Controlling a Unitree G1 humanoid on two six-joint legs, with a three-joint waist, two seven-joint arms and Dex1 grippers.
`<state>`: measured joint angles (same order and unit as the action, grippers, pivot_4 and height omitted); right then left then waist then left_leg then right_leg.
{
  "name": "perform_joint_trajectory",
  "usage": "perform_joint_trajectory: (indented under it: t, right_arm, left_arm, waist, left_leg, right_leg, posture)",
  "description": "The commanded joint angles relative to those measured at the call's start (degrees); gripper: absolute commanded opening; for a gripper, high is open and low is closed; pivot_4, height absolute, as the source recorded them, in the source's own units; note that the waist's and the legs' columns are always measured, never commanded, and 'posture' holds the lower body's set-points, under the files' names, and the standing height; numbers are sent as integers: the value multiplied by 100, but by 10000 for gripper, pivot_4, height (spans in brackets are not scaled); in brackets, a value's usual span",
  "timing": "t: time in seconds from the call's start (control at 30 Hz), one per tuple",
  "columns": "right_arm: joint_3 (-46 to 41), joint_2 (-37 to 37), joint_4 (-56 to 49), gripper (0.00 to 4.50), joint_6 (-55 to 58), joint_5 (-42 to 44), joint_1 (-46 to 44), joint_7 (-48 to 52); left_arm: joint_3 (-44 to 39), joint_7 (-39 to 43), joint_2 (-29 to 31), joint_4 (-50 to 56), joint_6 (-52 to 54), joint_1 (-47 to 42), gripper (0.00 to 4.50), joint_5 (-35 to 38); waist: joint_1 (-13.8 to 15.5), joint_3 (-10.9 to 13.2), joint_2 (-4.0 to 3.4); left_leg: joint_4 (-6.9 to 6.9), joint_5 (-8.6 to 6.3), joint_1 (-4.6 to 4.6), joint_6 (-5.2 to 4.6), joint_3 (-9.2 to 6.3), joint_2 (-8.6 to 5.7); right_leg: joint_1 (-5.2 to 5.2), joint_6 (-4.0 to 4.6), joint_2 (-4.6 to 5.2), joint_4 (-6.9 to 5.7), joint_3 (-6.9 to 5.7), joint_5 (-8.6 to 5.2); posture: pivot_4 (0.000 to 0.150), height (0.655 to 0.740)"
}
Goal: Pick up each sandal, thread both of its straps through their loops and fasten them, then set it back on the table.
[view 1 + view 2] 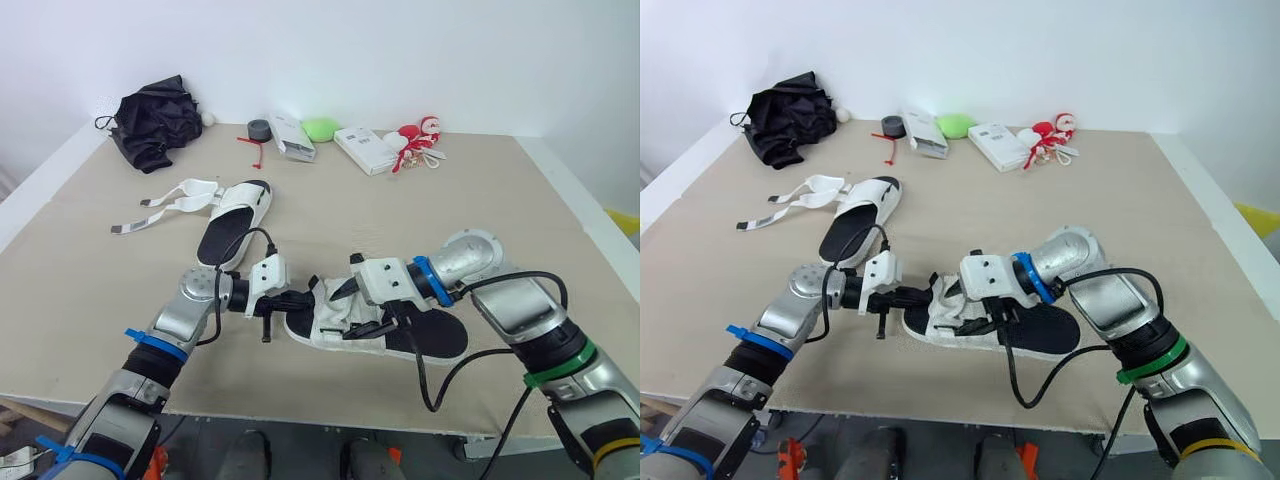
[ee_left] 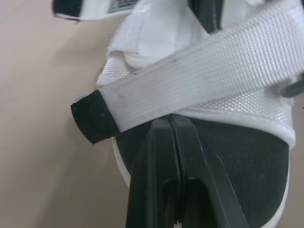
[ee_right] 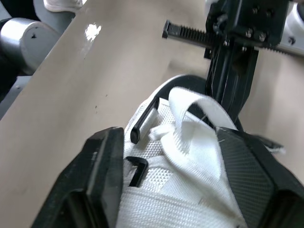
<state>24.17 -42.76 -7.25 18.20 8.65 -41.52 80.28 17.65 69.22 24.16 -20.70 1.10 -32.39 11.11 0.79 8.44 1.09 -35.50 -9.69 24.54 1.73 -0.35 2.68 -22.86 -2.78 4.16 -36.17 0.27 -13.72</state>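
The near sandal (image 1: 385, 330) lies flat on the table (image 1: 480, 200), close to the front edge and a little right of centre, with its black footbed running toward the right and its white upper at the left end. A white webbing strap (image 2: 204, 80) with a black tip crosses over that upper. The left gripper (image 1: 305, 297) meets the sandal at this end with its fingers (image 2: 156, 156) pressed tight together, their tips right at the lower edge of the strap; whether any webbing is caught between them cannot be told. The right gripper (image 1: 362, 308) comes in from the other side, its fingers (image 3: 102, 175) spread wide, one on each side of the white upper. The second sandal (image 1: 232, 215) rests further back and to the left, well apart, its loose straps (image 1: 165, 205) trailing out toward the left edge. The tabletop is covered in plain beige cloth, with a white rim along both sides and a white wall behind. Along the far edge sit a black bundle of fabric (image 1: 152, 125), a grey roll of tape (image 1: 259, 129), two white boxes (image 1: 365, 150), a green object (image 1: 320, 128) and a red-and-white toy (image 1: 420, 138). The middle and right of the cloth are bare.
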Motion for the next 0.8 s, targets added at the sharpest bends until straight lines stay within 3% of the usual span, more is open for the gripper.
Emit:
perform_joint_trajectory:
  t: [0.03, 0.13, 0.27, 0.43, 0.53, 0.8]
  right_arm:
    - [-573, -284, -47, 33398, 233, 293, -216, 201]
    - [-825, -333, -268, 33398, 567, 657, -319, 239]
    - [-1069, 43, -638, 33398, 4034, 2091, -974, -274]
    - [-1549, 860, -155, 33398, 7108, 2591, -1811, -1473]
    - [-1506, 1046, 463, 33398, 7430, 2843, -2017, -2336]
    - [-771, 1009, 403, 33398, 7430, 3692, -1748, -3904]
  left_arm:
    - [220, -73, 178, -522, 242, 278, 0, -487]
    - [218, -75, 187, -521, 242, 286, 0, -489]
    - [196, -68, 192, -521, 249, 271, 0, -497]
    - [183, -60, 238, -493, 255, 303, 0, -488]
    - [183, -51, 252, -492, 245, 327, 0, -493]
    - [180, -53, 178, -581, 203, 297, 0, -518]
  waist:
    - [0, 1, 2]
    - [-8, 2, -1]
    - [-28, 2, -7]
    - [-33, 3, -9]
    - [-35, 2, -7]
    - [-36, 1, -9]
  left_leg:
    - [0, 0, 0, 0, -1, 0]
    - [0, 1, -2, 0, 2, 3]
    - [5, 1, -14, -1, 2, 11]
    - [5, 2, -16, -3, -1, 25]
    - [5, 2, -14, -3, 0, 25]
    - [9, 3, -4, -6, 5, 24]
  right_leg:
    - [0, 0, 0, 0, 0, 0]
    - [-2, 1, 0, -1, -1, 1]
    - [-2, 22, -4, -13, -3, 15]
    - [-25, 42, -8, -24, -13, 25]
    - [-34, 50, -7, -24, -14, 31]
    - [-35, 48, -9, -24, -13, 31]
  posture:
    - [1500, 7380]
    - [1500, 7380]
    - [1500, 7380]
    - [1500, 7380]
    - [1500, 7380]
    - [1500, 7380]
